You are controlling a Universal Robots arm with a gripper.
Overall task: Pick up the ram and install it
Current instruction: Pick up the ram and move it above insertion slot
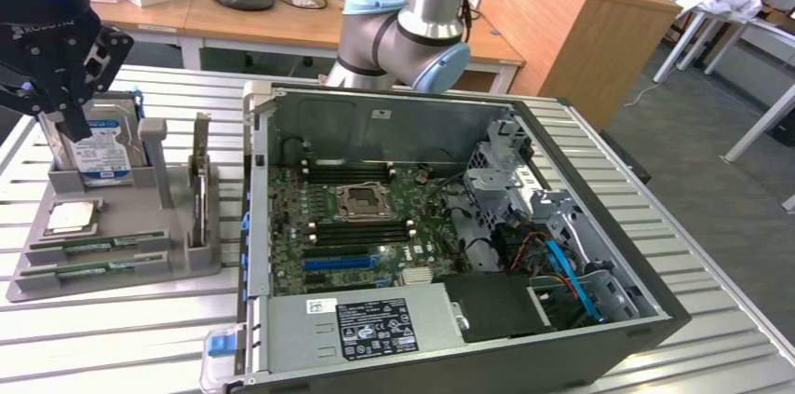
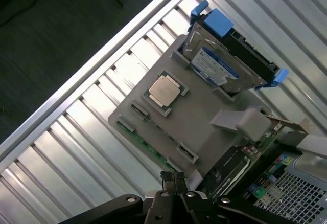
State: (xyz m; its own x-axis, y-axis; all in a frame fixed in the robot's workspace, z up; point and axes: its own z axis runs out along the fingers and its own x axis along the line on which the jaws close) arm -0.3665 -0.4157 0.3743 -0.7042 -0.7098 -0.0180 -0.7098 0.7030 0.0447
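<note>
Exterior view, lower left: grey tray (image 1: 186, 268) sits on the slatted counter (image 1: 100, 338), beside the open case (image 1: 621, 319). Ram (image 1: 89, 272) stands on its long edge in the tray's nearest slot. Second ram (image 1: 97, 245) is just behind it, then the processor (image 1: 71, 217), then the upright drive (image 1: 106, 147). Gripper (image 1: 69, 126), upper left, overlaps the drive. Jaws are closed together, holding nothing.
</note>
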